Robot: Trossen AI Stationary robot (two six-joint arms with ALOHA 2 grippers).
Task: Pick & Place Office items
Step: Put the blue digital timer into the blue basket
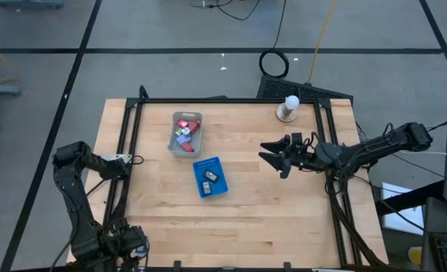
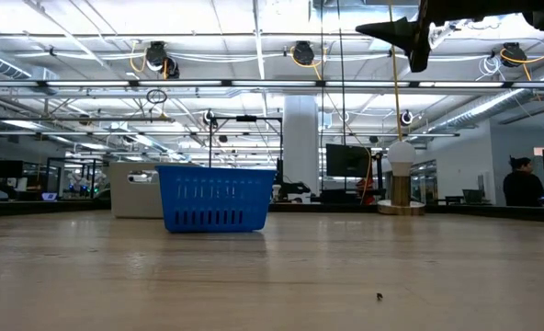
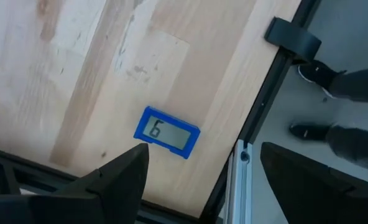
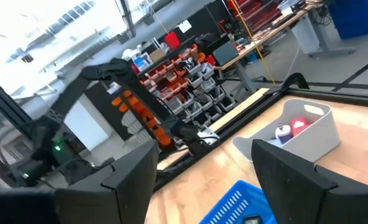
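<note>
Small coloured office items mostly fill the grey rectangular plastic tray; a few lie in the blue slatted basket just beside it. Right gripper hovers near, fingers spread, empty. Sorting appears nearly done.

The high view looks straight down on the whole table; the low view looks level across its top. The blue basket, mid-frame from above, shows left of centre low and again in the right wrist view
</note>
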